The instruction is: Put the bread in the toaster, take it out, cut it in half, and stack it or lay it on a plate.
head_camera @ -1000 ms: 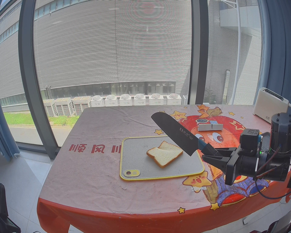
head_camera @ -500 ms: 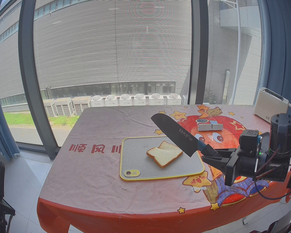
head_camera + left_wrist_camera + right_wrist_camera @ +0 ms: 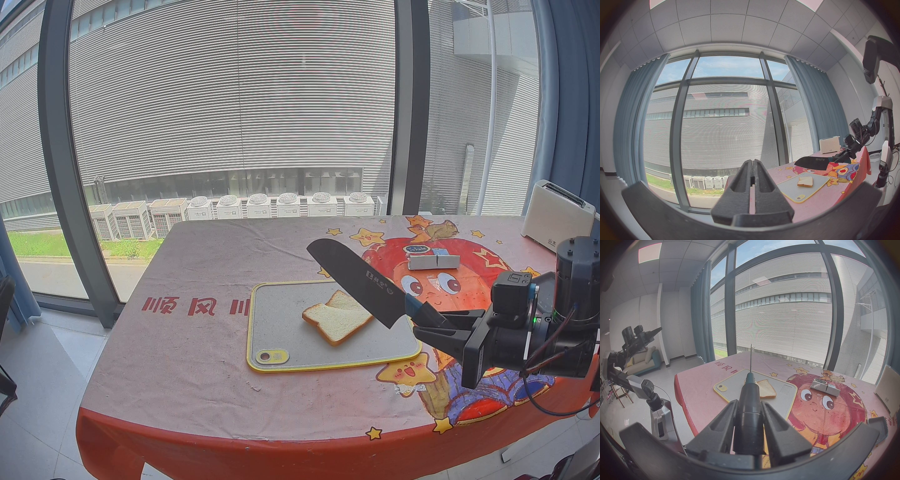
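A slice of bread (image 3: 338, 319) lies flat on the grey, yellow-rimmed cutting board (image 3: 281, 325) in the head view. My right gripper (image 3: 440, 322) is shut on the handle of a black-bladed knife (image 3: 359, 279), whose blade hangs in the air above the bread's right side, pointing up and left. In the right wrist view the knife handle (image 3: 749, 415) sits between the fingers, with the bread (image 3: 766, 389) and board (image 3: 731, 388) beyond it. The white toaster (image 3: 556, 215) stands at the table's far right. My left gripper (image 3: 753, 175) is shut and empty, off the table's left side, with the bread (image 3: 805, 181) far off.
A small grey knife sharpener (image 3: 432, 259) lies on the cartoon tablecloth behind the board. The table's front edge (image 3: 262, 447) runs close below the board. Large windows stand behind the table.
My right gripper and the knife have shifted slightly left and down toward the bread. The bread and board have not moved.
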Robot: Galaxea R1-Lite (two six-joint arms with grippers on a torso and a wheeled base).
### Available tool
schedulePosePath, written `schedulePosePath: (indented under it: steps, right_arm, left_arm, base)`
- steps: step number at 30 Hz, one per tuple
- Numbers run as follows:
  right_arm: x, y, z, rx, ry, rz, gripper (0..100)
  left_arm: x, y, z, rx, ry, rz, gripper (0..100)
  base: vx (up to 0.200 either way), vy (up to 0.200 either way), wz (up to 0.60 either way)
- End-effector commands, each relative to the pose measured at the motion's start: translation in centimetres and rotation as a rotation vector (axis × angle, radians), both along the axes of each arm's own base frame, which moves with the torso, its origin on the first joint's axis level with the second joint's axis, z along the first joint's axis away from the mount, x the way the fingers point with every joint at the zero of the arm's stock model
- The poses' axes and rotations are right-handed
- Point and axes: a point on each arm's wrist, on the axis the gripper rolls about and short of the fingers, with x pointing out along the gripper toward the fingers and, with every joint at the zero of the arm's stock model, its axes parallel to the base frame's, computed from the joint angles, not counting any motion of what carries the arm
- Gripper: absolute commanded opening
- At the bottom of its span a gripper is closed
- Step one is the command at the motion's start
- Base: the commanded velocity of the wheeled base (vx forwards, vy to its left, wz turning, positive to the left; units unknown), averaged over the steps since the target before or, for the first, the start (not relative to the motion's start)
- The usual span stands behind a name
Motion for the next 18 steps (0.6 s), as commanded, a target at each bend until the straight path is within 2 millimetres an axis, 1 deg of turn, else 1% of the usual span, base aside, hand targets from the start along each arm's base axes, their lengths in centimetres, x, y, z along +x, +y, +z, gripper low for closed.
schedulePosePath:
  steps: [1,5,12,18]
  right_arm:
    - [-0.3,0.1,-0.2,-0.004,0.008,0.012,0]
    - [-0.3,0.1,-0.2,-0.003,0.007,0.013,0]
    - [-0.2,0.2,-0.4,-0.007,0.014,0.01,0]
    - [-0.2,0.3,-0.5,-0.01,0.019,0.011,0]
  left_arm:
    - [2.1,-0.4,1.2,0.006,0.046,-0.034,0]
    - [2.5,-0.5,1.2,0.011,0.059,-0.043,0]
    - [3.0,-1.1,1.0,0.019,0.091,-0.119,0]
    - [4.9,-1.6,1.6,0.031,0.122,-0.14,0]
  base:
    - [0.0,0.0,0.0]
    - [0.0,0.0,0.0]
    - [0.0,0.0,0.0]
    - [0.0,0.0,0.0]
